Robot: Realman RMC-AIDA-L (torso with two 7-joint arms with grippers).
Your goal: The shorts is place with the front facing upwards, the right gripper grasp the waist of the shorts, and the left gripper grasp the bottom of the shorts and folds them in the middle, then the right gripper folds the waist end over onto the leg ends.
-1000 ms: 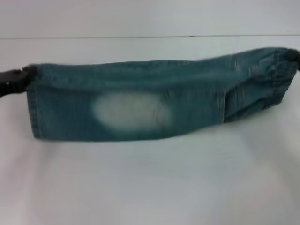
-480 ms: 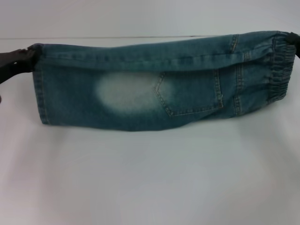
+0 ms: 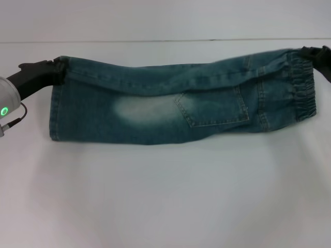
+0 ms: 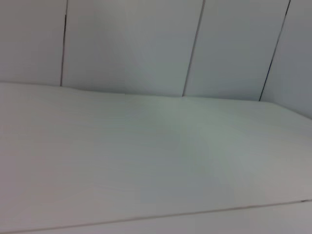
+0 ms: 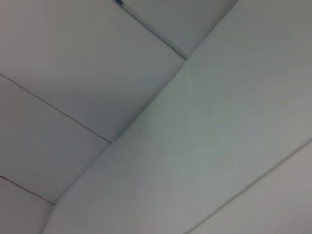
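The blue-green denim shorts (image 3: 155,98) are folded lengthwise and stretched sideways across the head view, with their top edge held up. A back pocket (image 3: 212,106) and a pale faded patch (image 3: 145,111) face the camera. My left gripper (image 3: 58,70) is shut on the top corner of the leg ends (image 3: 53,113) at the left, and its silver wrist shows a green light (image 3: 4,111). At the right edge, my right gripper (image 3: 312,51) is shut on the top corner of the ruffled waist (image 3: 302,88). Neither wrist view shows the shorts or any fingers.
A white table (image 3: 165,196) spreads out in front of and below the shorts. Its far edge (image 3: 155,41) meets a pale panelled wall (image 4: 131,44) just behind them. Both wrist views show only the table top and the wall panels.
My left gripper has moved inward to the right, bringing its wrist and green light into view. The shorts have turned, so the back pocket and waistband now show, and the span between the grippers is shorter.
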